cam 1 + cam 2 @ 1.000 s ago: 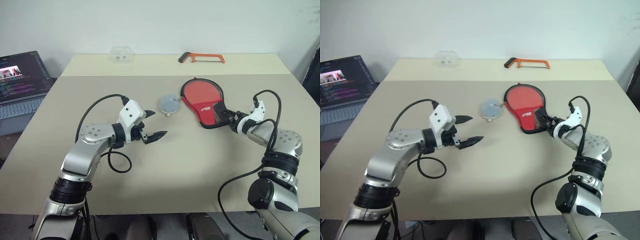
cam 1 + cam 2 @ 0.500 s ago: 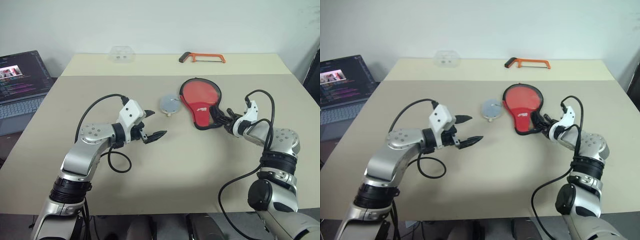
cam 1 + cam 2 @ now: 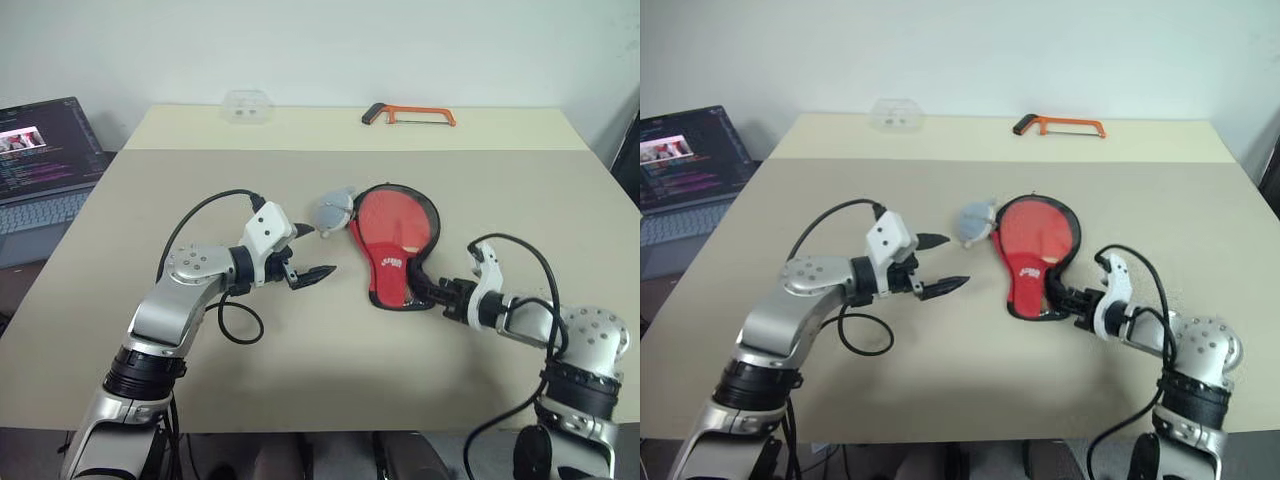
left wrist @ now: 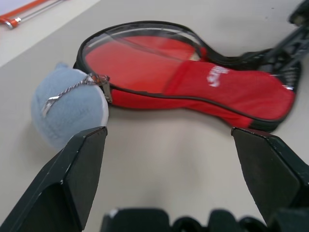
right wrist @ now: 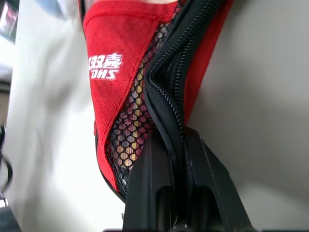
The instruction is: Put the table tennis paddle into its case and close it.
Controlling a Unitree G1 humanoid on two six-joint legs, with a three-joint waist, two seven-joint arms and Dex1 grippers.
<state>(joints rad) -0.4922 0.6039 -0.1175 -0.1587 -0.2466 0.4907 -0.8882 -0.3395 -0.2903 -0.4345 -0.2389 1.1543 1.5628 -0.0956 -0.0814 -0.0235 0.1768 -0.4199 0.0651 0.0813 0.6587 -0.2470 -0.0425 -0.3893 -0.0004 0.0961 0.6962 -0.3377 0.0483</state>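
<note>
**Head views (left and right eye).** The case (image 3: 394,245) is lying near the middle of the table (image 3: 480,190), red side up, its narrow handle end pointing toward the right gripper (image 3: 428,292). Compared with a second ago, the case is sitting closer to the robot and further toward the left arm, and its round end is now touching the grey-blue plush charm on its zip, which has been nudged and tilted. The right gripper is pinching the black-trimmed edge at the handle end; a second ago its fingers were half apart, so the grip has only just been made. The left gripper (image 3: 310,252) is hovering beside the charm with its fingers spread wide, holding nothing. An orange hacksaw (image 3: 408,114), a clear box (image 3: 247,105) and a laptop (image 3: 40,160) are lying well apart from the work.

**Left wrist view.** The case (image 4: 193,79) is filling the space ahead of the wide fingers (image 4: 72,174), with the charm (image 4: 67,108) just beside its round end. Red is showing through the clear panel, which suggests the table tennis paddle (image 4: 140,65) is already inside.

**Right wrist view.** The fingers (image 5: 159,193) are clamping the zip edge (image 5: 166,101); wood-coloured handle is showing behind the mesh.

**Reading.** With the case dragged within reach of both arms, zipping it closed is probably the remaining step.
</note>
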